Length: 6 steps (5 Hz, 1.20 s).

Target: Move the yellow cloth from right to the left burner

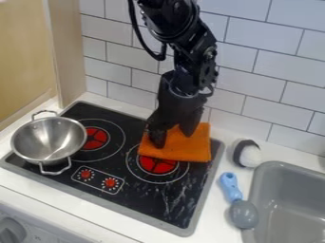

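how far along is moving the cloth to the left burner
Only the approach looks done: the claw is down at the orange cloth, fingers apart, no grip evident. The cloth partly covers the right burner; gripping and moving it to the left burner remain.

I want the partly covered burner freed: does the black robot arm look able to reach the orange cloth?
Probably yes: its open black two-finger pincer is right at the cloth; the silver metal pan sits aside.

High view, fairly near, slanting down across stovetop [143, 201], facing tiled wall [251, 88]
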Tool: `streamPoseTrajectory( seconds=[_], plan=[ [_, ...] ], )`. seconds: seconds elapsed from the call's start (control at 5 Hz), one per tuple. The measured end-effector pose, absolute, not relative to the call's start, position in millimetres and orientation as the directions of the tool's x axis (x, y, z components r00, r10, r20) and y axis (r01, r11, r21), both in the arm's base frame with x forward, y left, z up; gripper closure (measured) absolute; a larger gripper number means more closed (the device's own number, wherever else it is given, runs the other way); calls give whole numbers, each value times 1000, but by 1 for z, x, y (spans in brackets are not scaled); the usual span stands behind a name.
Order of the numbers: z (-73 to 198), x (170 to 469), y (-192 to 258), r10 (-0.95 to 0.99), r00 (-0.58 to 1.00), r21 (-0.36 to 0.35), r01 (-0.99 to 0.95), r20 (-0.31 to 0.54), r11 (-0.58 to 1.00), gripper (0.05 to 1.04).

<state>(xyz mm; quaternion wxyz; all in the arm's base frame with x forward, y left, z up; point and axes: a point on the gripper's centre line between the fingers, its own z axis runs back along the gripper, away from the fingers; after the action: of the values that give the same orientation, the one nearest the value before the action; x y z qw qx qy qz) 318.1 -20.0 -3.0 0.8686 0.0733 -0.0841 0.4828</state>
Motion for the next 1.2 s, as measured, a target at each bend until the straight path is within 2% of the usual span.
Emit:
streamPoseTrajectory(
  seconds=[0.6, 1.2],
  plan=[
    [3, 313, 27, 877, 430, 51, -902, 214, 429, 85],
    [6, 306, 93, 923, 323, 57, -946, 210, 318, 85]
  ],
)
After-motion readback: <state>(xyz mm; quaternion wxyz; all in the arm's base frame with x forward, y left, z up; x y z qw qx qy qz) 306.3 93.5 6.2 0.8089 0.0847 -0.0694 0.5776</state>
